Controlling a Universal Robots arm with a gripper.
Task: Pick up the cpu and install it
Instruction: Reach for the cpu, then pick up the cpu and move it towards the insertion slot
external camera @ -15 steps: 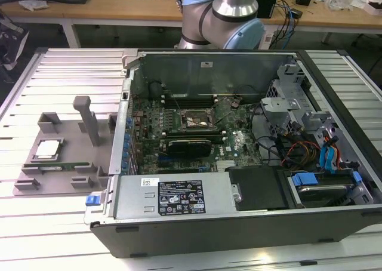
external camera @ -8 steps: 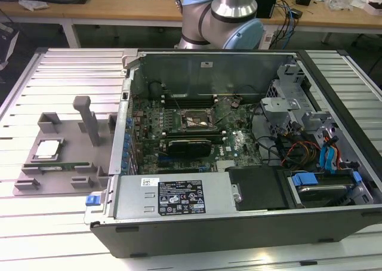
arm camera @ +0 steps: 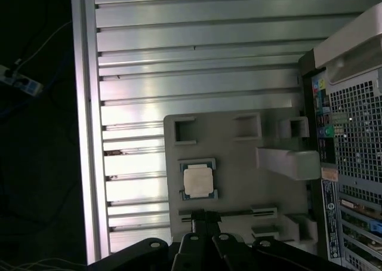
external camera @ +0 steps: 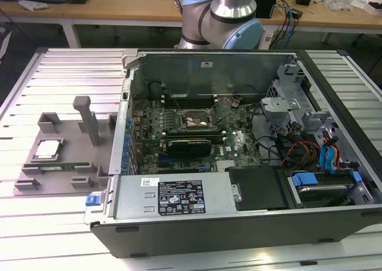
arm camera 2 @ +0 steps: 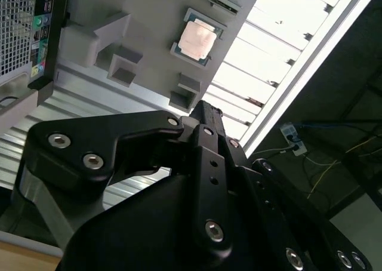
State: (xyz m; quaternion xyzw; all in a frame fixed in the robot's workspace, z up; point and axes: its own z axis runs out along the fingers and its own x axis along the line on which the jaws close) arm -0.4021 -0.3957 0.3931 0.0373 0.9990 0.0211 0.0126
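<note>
My gripper [arm camera: 200, 216] hangs clear above the table. In both wrist views its black tips [arm camera 2: 203, 107] look drawn narrow against each other with nothing between them. It touches nothing.

The cpu [arm camera: 197, 181] lies flat, silvery plate up, in a square recess of a grey holder block [arm camera: 239, 169], near the gripper's tips but apart from them. In the exterior view the cpu [external camera: 48, 149] is well out on that view's left. A thin green memory stick [external camera: 59, 165] lies in a slot just beside it on the same block, and a grey post [external camera: 88, 119] stands upright nearby.

The block rests on a ribbed aluminium table [external camera: 71, 68], right against the open computer case [external camera: 239, 223]. Inside the case, the motherboard's socket frame [external camera: 197, 120] sits near the middle of the green board. The arm [external camera: 230, 14] stands behind the case's far wall.
</note>
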